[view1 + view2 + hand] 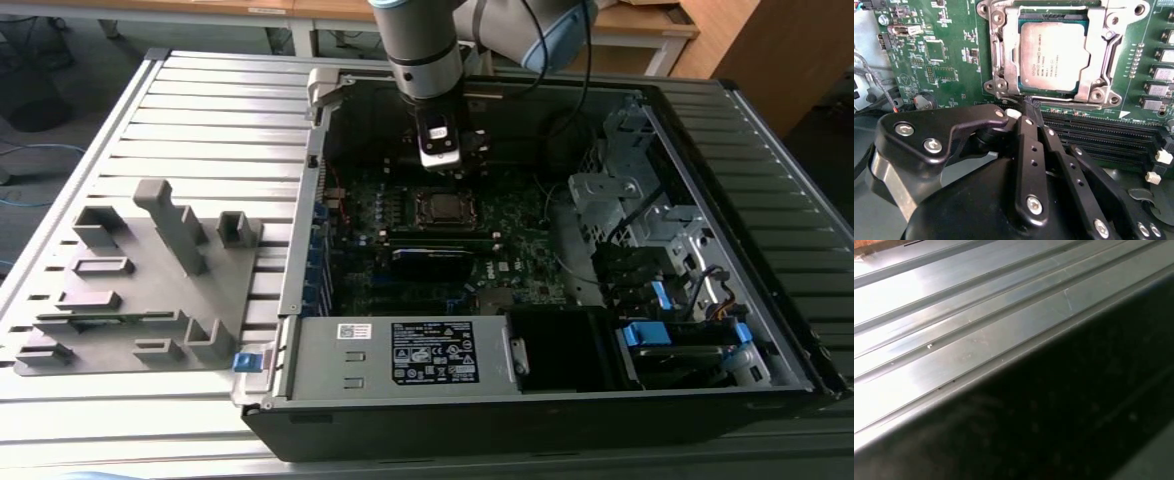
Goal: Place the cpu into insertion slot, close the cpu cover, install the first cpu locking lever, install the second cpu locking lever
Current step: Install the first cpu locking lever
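Second wrist view: cpu (1054,55) sits under closed cover (1100,35); hand (1030,105) clenched, empty, just beside cover edge, cpu just beyond.

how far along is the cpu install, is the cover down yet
Done: the cpu sits in its socket, and the cpu cover lies flat around it in the second wrist view. In hand: the shut gripper has its tip at the socket's edge, beside the cover's frame. Left: the two locking levers; the pictures do not settle whether either is latched.
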